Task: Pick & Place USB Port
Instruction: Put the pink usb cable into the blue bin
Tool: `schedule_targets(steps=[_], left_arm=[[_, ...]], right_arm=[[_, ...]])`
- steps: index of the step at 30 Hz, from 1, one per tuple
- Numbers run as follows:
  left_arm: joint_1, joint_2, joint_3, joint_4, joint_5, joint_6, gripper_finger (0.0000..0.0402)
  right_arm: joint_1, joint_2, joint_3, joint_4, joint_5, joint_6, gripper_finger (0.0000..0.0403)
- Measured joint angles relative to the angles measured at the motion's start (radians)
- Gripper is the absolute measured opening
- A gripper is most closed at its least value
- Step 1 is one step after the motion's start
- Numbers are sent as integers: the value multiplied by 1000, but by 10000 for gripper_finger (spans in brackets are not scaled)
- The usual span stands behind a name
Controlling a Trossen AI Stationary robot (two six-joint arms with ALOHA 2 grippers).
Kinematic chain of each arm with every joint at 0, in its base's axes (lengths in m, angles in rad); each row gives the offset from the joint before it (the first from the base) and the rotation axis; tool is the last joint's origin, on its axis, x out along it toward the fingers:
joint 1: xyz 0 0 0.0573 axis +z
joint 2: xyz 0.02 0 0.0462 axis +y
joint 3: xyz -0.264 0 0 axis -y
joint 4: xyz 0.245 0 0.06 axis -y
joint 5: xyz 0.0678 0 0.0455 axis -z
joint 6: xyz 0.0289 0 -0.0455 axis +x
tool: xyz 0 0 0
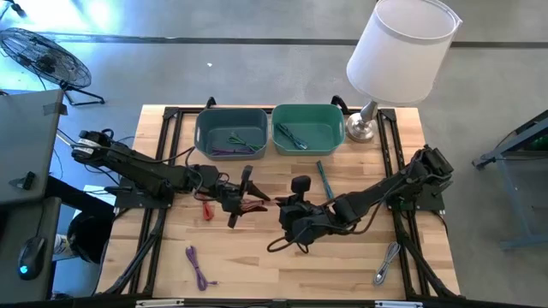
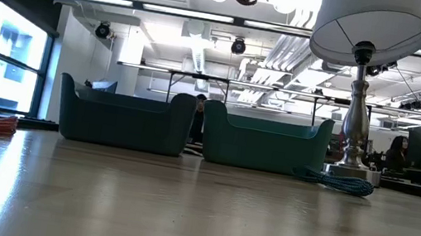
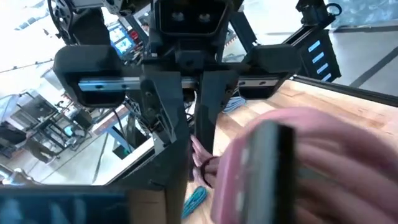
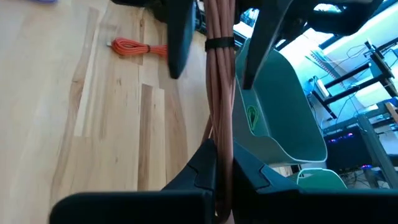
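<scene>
The right arm holds one bundled cable in the air above the middle of the table.

The left gripper [image 1: 242, 198] and the right gripper [image 1: 287, 208] meet over the bare wood, the left still closing and the right clamped on the coiled pink-brown cable [image 4: 221, 81], which is tied with a black band. This looks like a handover between arms. Next, one gripper would need to let go so the other can carry the cable to the grey bin [image 1: 205, 137] or the green bin [image 1: 336, 120]. An orange cable [image 4: 134, 47] lies on the table nearby. No brand or readable writing shows.
</scene>
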Motion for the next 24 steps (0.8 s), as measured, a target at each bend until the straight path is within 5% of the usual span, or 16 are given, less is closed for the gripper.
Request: schedule_targets(steps=[5,9,14,24], left_arm=[[0,0,0,0,4,41,33],[0,0,0,7,-43,41,25],[0,-24,3,-95,-212,55,25],[26,-104,268,-862,-732,177,24]], right_arm=[[-9,8,0,0,-25,0,8],[-10,8,0,-2,-9,0,11],[-8,8,0,-4,-14,11,71],[66,-27,0,-78,53,57,172]])
